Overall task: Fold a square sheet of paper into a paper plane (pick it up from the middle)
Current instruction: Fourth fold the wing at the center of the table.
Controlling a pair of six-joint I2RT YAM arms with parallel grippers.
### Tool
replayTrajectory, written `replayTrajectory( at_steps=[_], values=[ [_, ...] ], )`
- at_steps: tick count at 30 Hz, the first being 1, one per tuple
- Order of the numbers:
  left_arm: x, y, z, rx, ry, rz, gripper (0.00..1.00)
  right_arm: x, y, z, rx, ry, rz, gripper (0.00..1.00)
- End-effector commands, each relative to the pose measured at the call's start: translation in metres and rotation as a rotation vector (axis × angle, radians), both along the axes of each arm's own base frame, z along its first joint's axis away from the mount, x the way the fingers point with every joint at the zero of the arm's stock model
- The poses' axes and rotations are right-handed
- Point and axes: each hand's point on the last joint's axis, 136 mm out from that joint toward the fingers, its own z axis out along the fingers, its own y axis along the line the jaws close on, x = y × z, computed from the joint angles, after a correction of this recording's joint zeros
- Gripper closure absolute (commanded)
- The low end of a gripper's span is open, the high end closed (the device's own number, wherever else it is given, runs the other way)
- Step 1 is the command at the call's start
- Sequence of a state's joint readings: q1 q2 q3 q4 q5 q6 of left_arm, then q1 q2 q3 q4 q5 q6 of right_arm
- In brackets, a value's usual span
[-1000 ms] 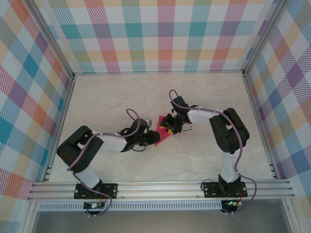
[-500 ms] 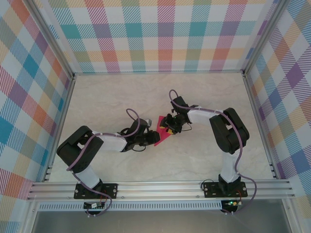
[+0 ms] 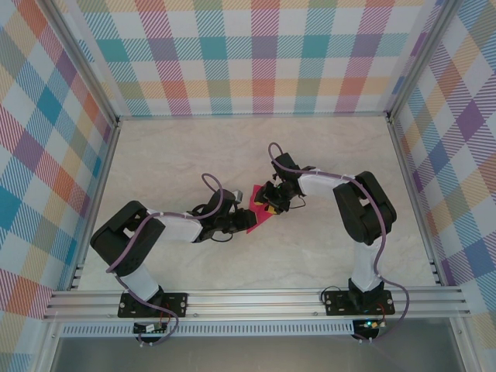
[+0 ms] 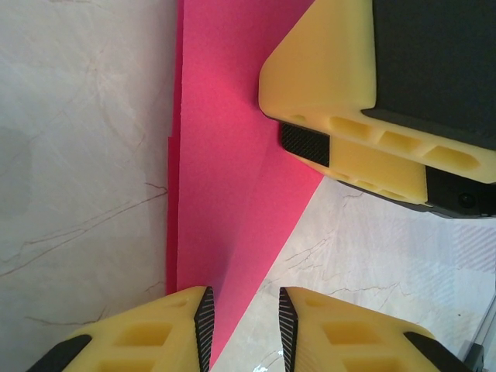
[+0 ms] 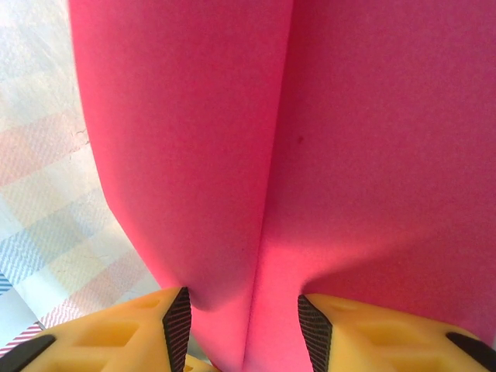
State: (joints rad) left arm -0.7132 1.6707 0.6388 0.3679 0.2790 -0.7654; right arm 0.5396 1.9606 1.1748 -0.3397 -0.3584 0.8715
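The sheet of paper (image 3: 256, 217), pink-red and partly folded, is found lying on the table (image 3: 186, 155) near its middle. In the left wrist view its long axis is seen running from the top of the frame to the bottom. The shape narrows to a point at the left gripper (image 4: 242, 310), with a straight doubled edge on one side and a slanted edge on the other. From above, the narrow end is directed toward the near left of the sheet, where the left gripper is placed. The broad end is directed toward the far right, where the right gripper (image 3: 270, 204) is set over it. The left fingers (image 4: 139, 345) are parted: the point lies in the gap close against one pad, with bare table seen beside the other, so nothing is clamped. In the right wrist view a crease (image 5: 275, 155) is seen running lengthwise up the sheet from between the right fingers (image 5: 116, 329). That gap is spanned by paper, yet whether it is pinched cannot be told. Bare marble-patterned surface is seen on every side of the sheet, and the plaid walls (image 3: 256, 62) stand well apart from it.
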Motion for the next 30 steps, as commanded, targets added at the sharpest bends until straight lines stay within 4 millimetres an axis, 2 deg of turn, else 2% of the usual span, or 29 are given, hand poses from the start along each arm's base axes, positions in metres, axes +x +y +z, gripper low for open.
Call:
replayTrajectory(
  at_steps=[1,12,14,16,19,21,25,30],
  values=[
    [-0.002,-0.004,0.008,-0.004,-0.014,-0.024,0.69,-0.048,-0.069,-0.086,-0.351,0.183,-0.011,0.53],
    [-0.001,-0.002,0.003,0.012,-0.002,-0.009,0.7,-0.05,-0.079,-0.09,-0.419,0.191,-0.009,0.54],
    [0.002,-0.003,0.015,-0.027,-0.009,0.006,0.71,-0.051,-0.08,-0.092,-0.428,0.194,-0.005,0.55],
    [0.007,-0.003,0.037,-0.086,-0.038,0.028,0.71,-0.051,-0.081,-0.092,-0.437,0.194,-0.005,0.55],
    [0.013,0.009,0.063,-0.079,-0.09,0.077,0.71,-0.052,-0.084,-0.094,-0.453,0.196,-0.003,0.55],
    [0.015,0.017,0.07,-0.06,-0.11,0.109,0.71,-0.052,-0.085,-0.094,-0.458,0.197,-0.001,0.55],
    [0.016,0.029,0.067,-0.027,-0.11,0.153,0.71,-0.052,-0.086,-0.095,-0.467,0.197,0.001,0.56],
    [0.017,0.019,0.06,-0.053,-0.087,0.131,0.71,-0.053,-0.09,-0.097,-0.491,0.201,0.0,0.56]
  ],
)
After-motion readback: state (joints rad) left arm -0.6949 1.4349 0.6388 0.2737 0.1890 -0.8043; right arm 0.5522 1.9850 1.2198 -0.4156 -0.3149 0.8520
